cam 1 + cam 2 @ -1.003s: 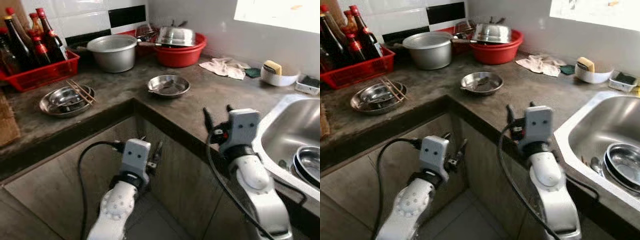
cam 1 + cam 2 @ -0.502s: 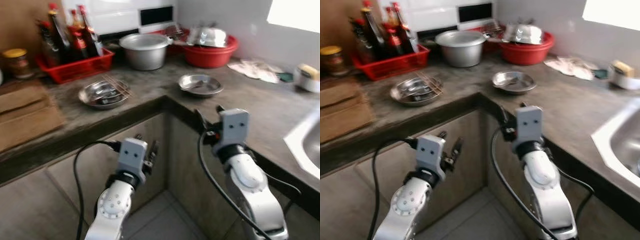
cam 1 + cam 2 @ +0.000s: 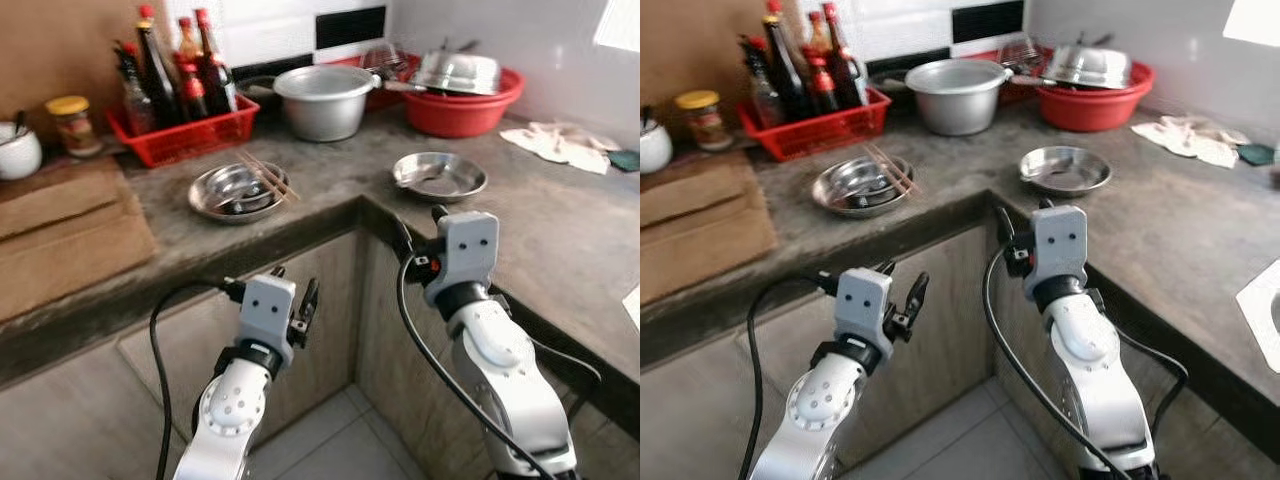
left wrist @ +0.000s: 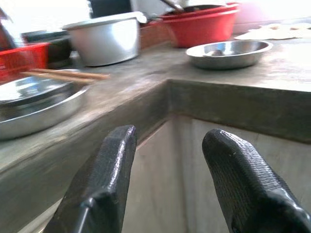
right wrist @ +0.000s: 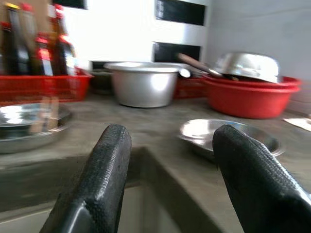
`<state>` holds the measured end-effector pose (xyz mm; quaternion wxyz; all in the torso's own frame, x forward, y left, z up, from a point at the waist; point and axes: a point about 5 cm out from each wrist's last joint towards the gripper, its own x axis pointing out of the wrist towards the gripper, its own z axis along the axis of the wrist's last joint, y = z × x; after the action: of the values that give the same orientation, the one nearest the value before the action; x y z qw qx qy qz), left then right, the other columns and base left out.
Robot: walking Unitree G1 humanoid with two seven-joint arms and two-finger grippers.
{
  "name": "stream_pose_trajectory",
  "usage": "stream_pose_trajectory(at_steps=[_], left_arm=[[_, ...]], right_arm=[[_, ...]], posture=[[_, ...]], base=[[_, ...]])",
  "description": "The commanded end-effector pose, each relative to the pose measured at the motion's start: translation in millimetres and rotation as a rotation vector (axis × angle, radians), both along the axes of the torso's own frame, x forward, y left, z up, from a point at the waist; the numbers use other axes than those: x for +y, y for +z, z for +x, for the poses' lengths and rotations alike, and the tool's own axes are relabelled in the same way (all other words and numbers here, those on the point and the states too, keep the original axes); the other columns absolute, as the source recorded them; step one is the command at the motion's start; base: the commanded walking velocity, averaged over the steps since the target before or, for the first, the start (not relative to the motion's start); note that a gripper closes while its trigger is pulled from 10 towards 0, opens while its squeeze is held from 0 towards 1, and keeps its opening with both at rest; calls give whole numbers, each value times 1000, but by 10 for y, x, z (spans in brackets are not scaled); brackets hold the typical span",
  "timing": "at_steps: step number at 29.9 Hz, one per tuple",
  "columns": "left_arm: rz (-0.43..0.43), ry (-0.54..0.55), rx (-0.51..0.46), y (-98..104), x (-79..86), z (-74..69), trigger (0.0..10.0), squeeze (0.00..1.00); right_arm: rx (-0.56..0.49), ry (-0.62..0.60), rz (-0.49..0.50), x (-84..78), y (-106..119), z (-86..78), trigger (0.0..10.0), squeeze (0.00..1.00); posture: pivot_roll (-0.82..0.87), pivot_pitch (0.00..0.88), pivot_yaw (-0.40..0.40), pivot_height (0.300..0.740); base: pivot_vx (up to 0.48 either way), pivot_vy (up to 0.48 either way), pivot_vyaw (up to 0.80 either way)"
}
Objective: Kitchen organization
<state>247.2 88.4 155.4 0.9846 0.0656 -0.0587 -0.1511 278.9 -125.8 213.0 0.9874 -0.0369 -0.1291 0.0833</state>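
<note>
Facing the inner corner of the grey stone desk (image 3: 300,200), the 2 grippers are held in front of the cabinet fronts, a little above the height of the desk top. The left gripper (image 3: 293,300) is seen low, with its black fingers (image 4: 104,179) spread apart and nothing between them. The right gripper (image 3: 418,228) is raised higher, just beside the desk corner, and its fingers (image 5: 102,184) are also spread apart and empty.

On the desk, a shallow round steel dish with wooden chopsticks across it (image 3: 238,190) is placed left of the corner. A second shallow steel dish (image 3: 440,176) is placed right of the corner, near the right gripper but apart from it. Behind them, a large steel pot (image 3: 326,100) and a red plastic basin holding an overturned steel bowl (image 3: 463,95) are set against the tiled wall. A red plastic crate with dark sauce bottles (image 3: 180,120) is found further left, and a white cloth (image 3: 560,145) is lying at the far right.
</note>
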Motion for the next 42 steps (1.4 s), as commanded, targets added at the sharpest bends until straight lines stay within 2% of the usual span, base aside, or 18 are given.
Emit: stream_pose_trajectory(at_steps=[1, 10, 17, 20, 23, 26, 27, 28, 29, 30, 34, 35, 36, 37, 42], left_arm=[[1, -11, -7, 9, -20, -2, 10000, 0], [-7, -15, -8, 14, -20, 5, 10000, 0], [-2, -28, 44, -85, -29, -14, 10000, 0], [0, -76, 82, -175, -84, -82, 10000, 0], [13, -105, 85, -203, -119, -123, 10000, 0], [22, -176, 94, -245, -216, -229, 10000, 0], [18, -176, 95, -242, -224, -240, 10000, 0], [12, -174, 99, -242, -229, -247, 10000, 0], [11, -170, 101, -243, -229, -248, 10000, 0], [10, -163, 100, -243, -226, -246, 10000, 0], [8, -156, 99, -236, -223, -245, 10000, 0], [7, -157, 97, -228, -227, -249, 10000, 0], [6, -157, 96, -223, -230, -252, 10000, 0], [5, -159, 93, -213, -235, -261, 10000, 0], [-5, -153, 85, -176, -238, -293, 10000, 0]], right_arm=[[-3, -2, -4, -13, 9, 14, 10000, 0], [-15, -8, -8, -31, 39, 44, 10000, 0], [-33, 5, -45, -41, 98, 126, 10000, 0], [-16, 32, -116, -8, 75, 215, 10000, 0], [-16, 43, -141, -2, 75, 250, 10000, 0], [11, 69, -212, 4, 19, 387, 10000, 0], [18, 74, -229, 6, 7, 417, 10000, 47], [19, 78, -238, 7, 2, 440, 10000, 467], [21, 81, -245, 9, -6, 461, 10000, 549], [23, 89, -256, 13, -14, 483, 10000, 1000], [21, 88, -334, 31, -49, 589, 10000, 1000], [17, 84, -361, 32, -52, 624, 10000, 424], [14, 82, -377, 33, -52, 644, 10000, 102], [13, 82, -413, 36, -53, 711, 10000, 0], [6, 45, -491, -7, -35, 858, 10000, 0]], posture=[[40, 29, -8, 740], [38, 29, -6, 740], [38, 38, -5, 740], [37, 52, -10, 740], [39, 60, -16, 740], [44, 73, -29, 740], [45, 76, -31, 740], [43, 80, -32, 740], [43, 81, -33, 740], [44, 85, -37, 740], [45, 94, -41, 740], [49, 103, -45, 740], [49, 103, -45, 740], [50, 107, -48, 740], [53, 134, -54, 740]], base=[[364, 0, 0], [368, 0, 0], [0, 0, 0], [0, 0, 0], [0, 0, 0], [0, 0, 0], [0, 0, 0], [0, 0, 0], [0, 0, 0], [0, 0, 0], [0, 0, 0], [0, 0, 0], [0, 0, 0], [0, 0, 0], [0, 0, 0]])
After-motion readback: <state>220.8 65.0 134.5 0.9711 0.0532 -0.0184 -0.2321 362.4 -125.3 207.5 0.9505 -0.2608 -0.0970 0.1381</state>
